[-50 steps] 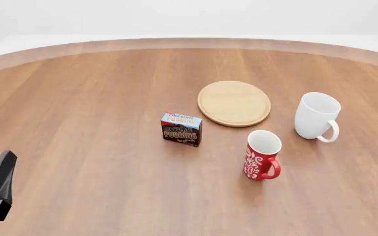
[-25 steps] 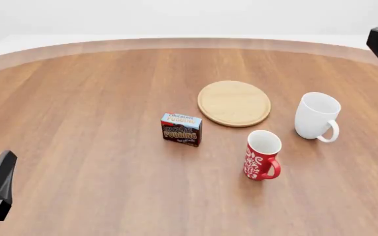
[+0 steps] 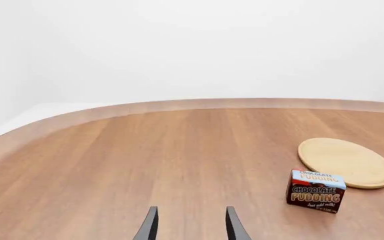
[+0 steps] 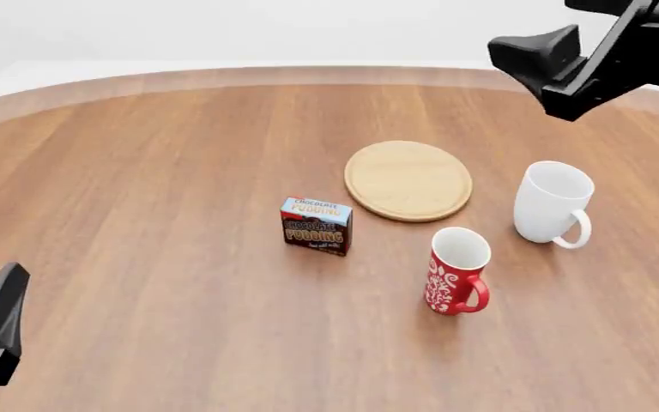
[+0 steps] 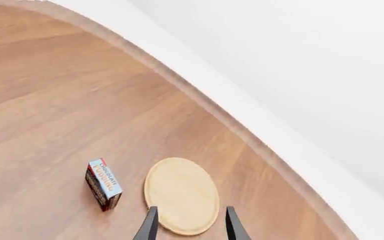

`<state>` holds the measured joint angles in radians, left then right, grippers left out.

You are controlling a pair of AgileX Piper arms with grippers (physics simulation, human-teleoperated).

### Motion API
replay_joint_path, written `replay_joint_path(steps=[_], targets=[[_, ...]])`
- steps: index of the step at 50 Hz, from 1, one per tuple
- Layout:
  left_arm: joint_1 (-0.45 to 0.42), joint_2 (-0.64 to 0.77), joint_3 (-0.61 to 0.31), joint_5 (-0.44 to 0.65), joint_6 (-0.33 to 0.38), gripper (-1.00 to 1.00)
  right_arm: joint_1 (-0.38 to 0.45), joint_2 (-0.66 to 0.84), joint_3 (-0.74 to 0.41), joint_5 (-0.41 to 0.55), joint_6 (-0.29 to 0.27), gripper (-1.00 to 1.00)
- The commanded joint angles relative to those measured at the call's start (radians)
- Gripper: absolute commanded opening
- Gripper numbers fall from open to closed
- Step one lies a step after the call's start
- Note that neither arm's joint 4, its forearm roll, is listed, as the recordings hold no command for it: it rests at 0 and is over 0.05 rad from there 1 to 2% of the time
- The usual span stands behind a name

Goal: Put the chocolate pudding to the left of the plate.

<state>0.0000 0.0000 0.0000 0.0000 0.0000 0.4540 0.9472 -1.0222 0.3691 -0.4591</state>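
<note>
Down on the smooth wood-grain table (image 4: 135, 172), the chocolate pudding (image 4: 316, 226), a small cardboard-looking box with dark brown sides and a light blue top, stands upright just beside the flat round light-wood plate (image 4: 408, 180), on its left and slightly nearer. Nearby stand a glossy white mug (image 4: 552, 204) and a red patterned mug (image 4: 456, 271). Both the left gripper (image 3: 188, 227) and right gripper (image 5: 188, 225) show thin dark fingers spread apart, pinching nothing.

Table (image 4: 135, 172): pudding (image 4: 316, 225), plate (image 4: 408, 180), mugs (image 4: 458, 271).
</note>
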Motion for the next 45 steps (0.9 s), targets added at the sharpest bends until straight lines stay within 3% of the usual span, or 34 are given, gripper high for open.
replay_joint_path(steps=[1,15,45], targets=[[0.000,0.000,0.000,0.000,0.000,1.00,0.077,0.132,-0.071,0.051,-0.021,1.00],[0.000,0.000,0.000,0.000,0.000,1.00,0.130,0.236,-0.044,0.007,-0.033,1.00],[0.000,0.000,0.000,0.000,0.000,1.00,0.204,0.440,-0.012,-0.096,0.013,1.00]])
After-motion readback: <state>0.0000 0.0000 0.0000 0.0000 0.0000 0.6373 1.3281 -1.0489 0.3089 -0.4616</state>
